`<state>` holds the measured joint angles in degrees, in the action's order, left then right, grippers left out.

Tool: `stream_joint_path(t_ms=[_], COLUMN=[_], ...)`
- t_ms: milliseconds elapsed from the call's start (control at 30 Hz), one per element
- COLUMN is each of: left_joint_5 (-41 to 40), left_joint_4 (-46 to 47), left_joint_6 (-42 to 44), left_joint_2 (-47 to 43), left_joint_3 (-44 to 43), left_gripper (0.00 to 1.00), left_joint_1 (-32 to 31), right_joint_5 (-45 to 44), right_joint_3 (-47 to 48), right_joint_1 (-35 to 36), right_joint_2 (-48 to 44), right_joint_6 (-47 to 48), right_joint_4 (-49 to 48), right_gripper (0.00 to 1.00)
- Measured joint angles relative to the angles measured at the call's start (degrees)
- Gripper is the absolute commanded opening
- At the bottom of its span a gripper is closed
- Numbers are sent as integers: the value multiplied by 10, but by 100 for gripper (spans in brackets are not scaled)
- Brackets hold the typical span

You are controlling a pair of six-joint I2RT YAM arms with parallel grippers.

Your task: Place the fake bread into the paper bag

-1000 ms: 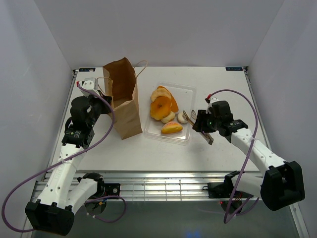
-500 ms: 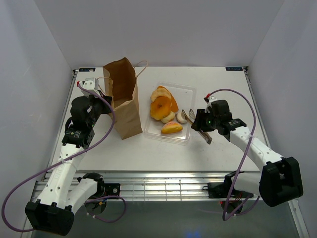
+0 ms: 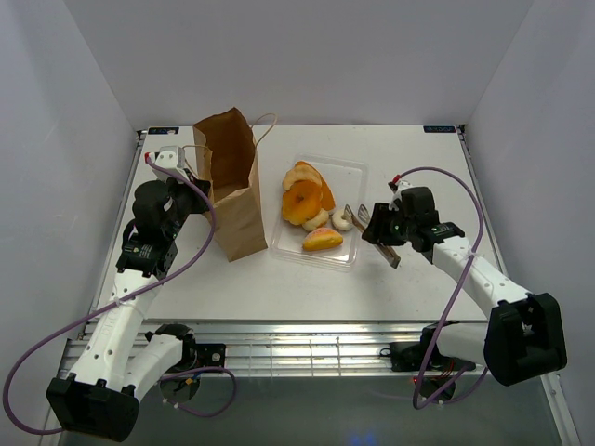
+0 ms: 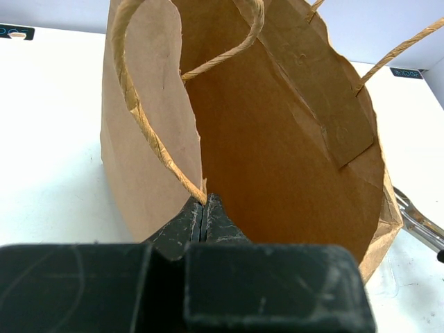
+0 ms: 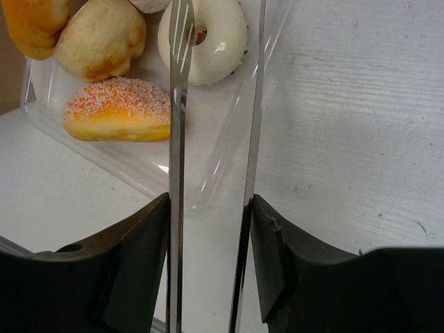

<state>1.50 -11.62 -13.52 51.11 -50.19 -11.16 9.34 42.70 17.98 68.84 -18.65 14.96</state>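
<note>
The brown paper bag (image 3: 230, 181) stands open at the left of the table; it fills the left wrist view (image 4: 277, 139). My left gripper (image 4: 202, 208) is shut on the bag's rim by a string handle (image 4: 142, 111). The fake bread (image 3: 307, 200), orange buns, a pale roll and a white doughnut, lies in a clear plastic tray (image 3: 351, 167). My right gripper (image 5: 208, 229) holds thin metal tongs (image 5: 177, 104), whose open tips reach over the tray's right edge toward the white doughnut (image 5: 208, 35), next to a sugared bun (image 5: 118, 111) and a pale roll (image 5: 97, 38).
White walls close in the table on three sides. A purple cable (image 3: 446, 181) loops over the right arm. Bare tabletop lies in front of the tray and bag.
My right gripper has barely moved the tongs, their tips still over the tray's right edge. The left arm and bag have not moved.
</note>
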Motion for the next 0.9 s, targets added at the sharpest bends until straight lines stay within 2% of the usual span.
stream_joint_path(t_ms=[300, 733, 900], left_joint_5=[0, 0, -1], left_joint_4=[0, 0, 0], left_joint_6=[0, 0, 0], left_joint_2=[0, 0, 0], left_joint_3=[0, 0, 0], left_gripper=[0, 0, 0], left_joint_1=[-1, -3, -3], right_joint_5=[28, 41, 42], right_joint_3=[-5, -10, -5], right_joint_1=[-3, -3, -3], right_joint_2=[15, 18, 18], right_joint_6=[-3, -3, -3], right_joint_4=[-2, -5, 1], right_gripper=[53, 30, 25])
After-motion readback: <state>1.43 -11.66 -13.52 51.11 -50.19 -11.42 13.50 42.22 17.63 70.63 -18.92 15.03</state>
